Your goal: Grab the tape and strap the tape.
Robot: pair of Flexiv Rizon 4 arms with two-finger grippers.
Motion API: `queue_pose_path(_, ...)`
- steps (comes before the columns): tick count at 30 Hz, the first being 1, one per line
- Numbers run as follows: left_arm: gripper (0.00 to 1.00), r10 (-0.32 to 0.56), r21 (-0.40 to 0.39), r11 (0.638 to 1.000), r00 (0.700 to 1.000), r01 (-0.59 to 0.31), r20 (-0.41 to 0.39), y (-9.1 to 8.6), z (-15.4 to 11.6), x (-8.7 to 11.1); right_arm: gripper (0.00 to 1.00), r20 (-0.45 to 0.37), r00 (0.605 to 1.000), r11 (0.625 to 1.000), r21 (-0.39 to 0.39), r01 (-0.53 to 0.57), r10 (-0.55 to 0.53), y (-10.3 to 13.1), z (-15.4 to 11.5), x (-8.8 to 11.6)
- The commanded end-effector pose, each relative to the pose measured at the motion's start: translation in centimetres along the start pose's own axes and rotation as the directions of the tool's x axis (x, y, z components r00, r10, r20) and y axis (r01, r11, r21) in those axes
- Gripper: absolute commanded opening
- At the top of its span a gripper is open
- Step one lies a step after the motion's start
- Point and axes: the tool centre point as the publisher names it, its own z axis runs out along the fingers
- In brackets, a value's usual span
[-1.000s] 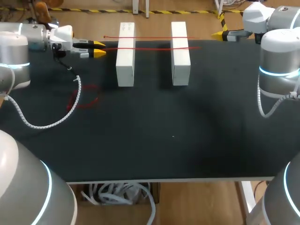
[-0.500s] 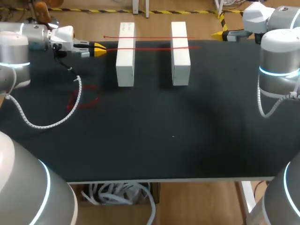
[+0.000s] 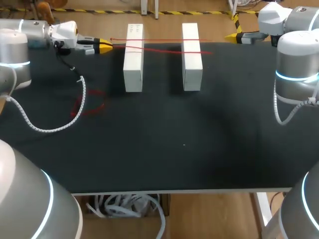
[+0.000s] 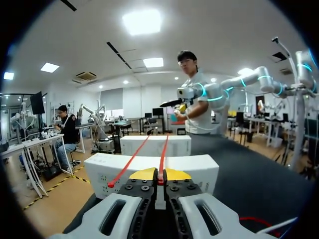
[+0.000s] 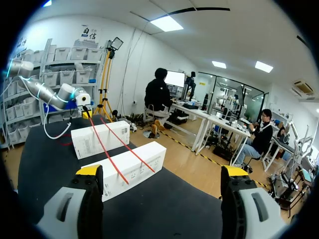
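Note:
Two thin red tapes lie across two white boxes point(image 3: 133, 64) point(image 3: 192, 59) at the table's far side. My left gripper point(image 3: 104, 46) is shut on the left end of the nearer tape point(image 3: 164, 49), just left of the left box. Seen from the left wrist, this tape point(image 4: 163, 152) runs from between the yellow tips of the left gripper point(image 4: 159, 175) over both boxes. The other tape point(image 3: 154, 40) lies loose beside it. My right gripper point(image 3: 233, 36) hangs open past the right box at the far right edge, with nothing between its fingers point(image 5: 89, 170).
A loose red loop of tape point(image 3: 89, 107) lies on the black table point(image 3: 184, 144) near the left arm's white coiled cable point(image 3: 82, 92). In the right wrist view the boxes point(image 5: 132, 167) point(image 5: 97, 137) lie ahead of the open right gripper point(image 5: 162, 172).
My left gripper has shut on the nearer tape's left end and moved toward the table's far edge, so that tape now runs at a slant. The right arm has kept still.

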Motion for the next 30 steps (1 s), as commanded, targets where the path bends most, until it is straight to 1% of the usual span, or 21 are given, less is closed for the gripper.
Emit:
queue_pose_path(1,0.00,0.022,-0.006,1.000,1.000,-0.022,0.012,-1.9,0.6,0.8,1.00,0.000,1.000,1.000,-0.004,0.000,0.000,-0.1,0.0,0.0)
queue_pose_path(3,0.00,0.038,0.014,0.999,0.999,-0.038,0.016,-2.8,0.8,0.9,1.00,0.000,1.000,1.000,-0.004,0.000,0.000,-0.1,0.0,0.0)
queue_pose_path(6,0.00,0.042,0.047,0.998,0.998,-0.044,0.047,-4.2,0.9,1.1,1.00,0.000,1.000,1.000,-0.004,0.000,0.000,-0.1,0.0,0.0)
queue_pose_path(8,0.00,0.045,-0.001,0.999,0.996,-0.045,0.081,-4.9,1.2,1.0,1.00,0.000,1.000,1.000,-0.004,0.000,0.000,-0.1,0.0,0.0)
queue_pose_path(11,0.00,0.059,0.009,0.998,0.993,-0.061,0.100,-6.4,1.4,0.9,1.00,0.000,1.000,1.000,-0.004,0.000,0.000,-0.1,0.0,0.0)
queue_pose_path(18,0.00,0.111,0.074,0.990,0.990,-0.117,0.085,-10.2,2.7,0.7,1.00,0.000,1.000,1.000,-0.004,0.000,0.000,-0.1,0.0,0.0)
queue_pose_path(20,0.00,0.124,0.099,0.987,0.991,-0.129,0.056,-11.2,3.2,0.8,1.00,0.000,1.000,1.000,-0.004,0.000,0.000,-0.1,0.0,0.0)
queue_pose_path(22,0.00,0.143,0.085,0.985,0.988,-0.147,0.052,-12.1,4.0,0.9,1.00,0.000,1.000,1.000,-0.004,0.000,0.000,-0.1,0.0,0.0)
queue_pose_path(23,0.00,0.138,0.110,0.983,0.989,-0.144,0.057,-12.5,4.3,0.8,1.00,0.000,1.000,1.000,-0.004,0.000,0.000,-0.1,0.0,0.0)
queue_pose_path(25,0.00,0.145,0.111,0.982,0.986,-0.154,0.086,-13.4,4.8,0.4,1.00,0.000,1.000,1.000,-0.004,0.000,0.000,-0.1,0.0,0.0)
queue_pose_path(27,0.00,0.155,0.129,0.977,0.982,-0.169,0.111,-14.4,5.4,0.0,1.00,0.000,1.000,1.000,-0.004,0.000,0.000,-0.1,0.0,0.0)
queue_pose_path(30,0.00,0.178,0.150,0.970,0.978,-0.193,0.112,-15.9,6.4,-0.3,1.00,0.000,1.000,1.000,-0.004,0.000,0.000,-0.1,0.0,0.0)
